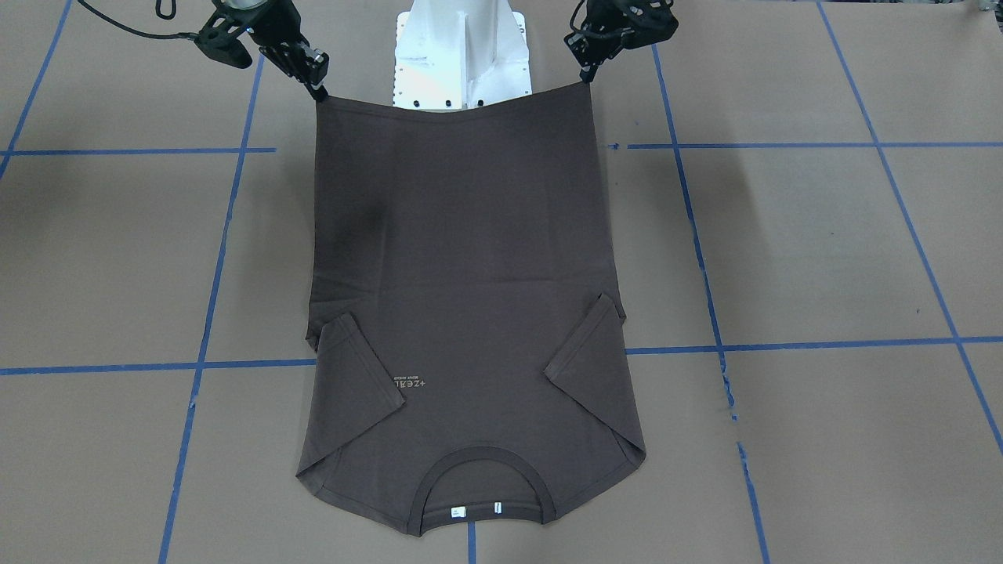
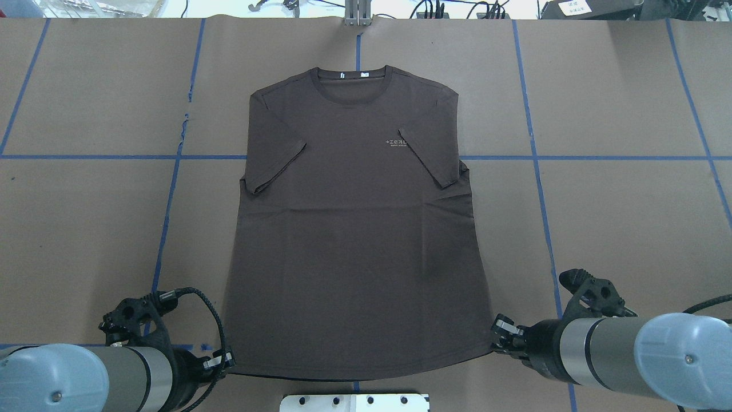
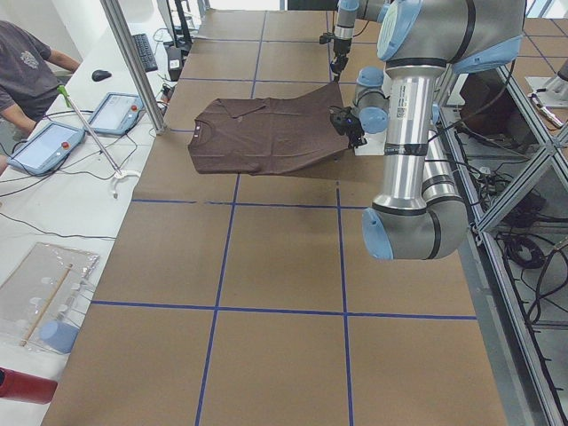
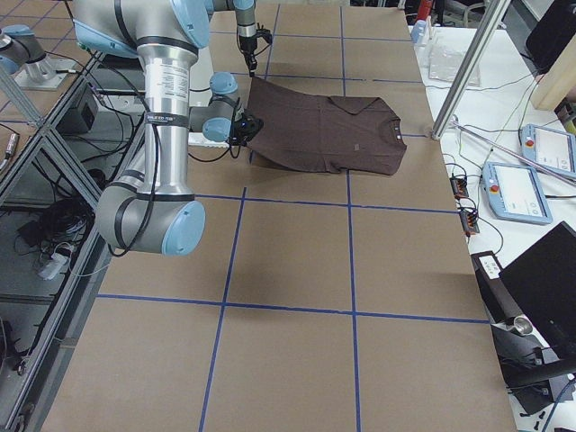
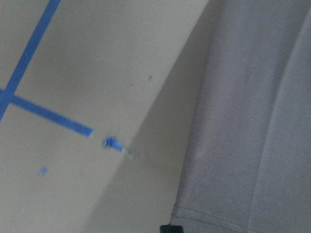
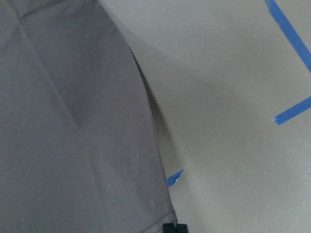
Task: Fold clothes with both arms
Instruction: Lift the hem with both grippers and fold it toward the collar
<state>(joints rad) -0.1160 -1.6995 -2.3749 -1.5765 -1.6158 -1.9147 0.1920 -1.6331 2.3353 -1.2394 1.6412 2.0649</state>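
The dark brown t-shirt (image 2: 354, 229) lies face up on the brown paper, collar (image 2: 350, 86) far from me, both sleeves folded in over the chest. My left gripper (image 2: 229, 360) is shut on the hem's left corner, and it shows in the front view (image 1: 584, 74). My right gripper (image 2: 496, 337) is shut on the hem's right corner, and it shows in the front view (image 1: 317, 90). The hem edge is lifted off the table, with shadow under it in the left side view (image 3: 302, 133). The wrist views show the cloth (image 5: 252, 121) (image 6: 73, 121) hanging from the fingers.
The white pedestal base (image 1: 462, 55) stands just behind the raised hem. Blue tape lines (image 2: 171, 189) cross the paper-covered table. An operator (image 3: 27, 71) and tablets (image 3: 115, 111) are beyond the far table edge.
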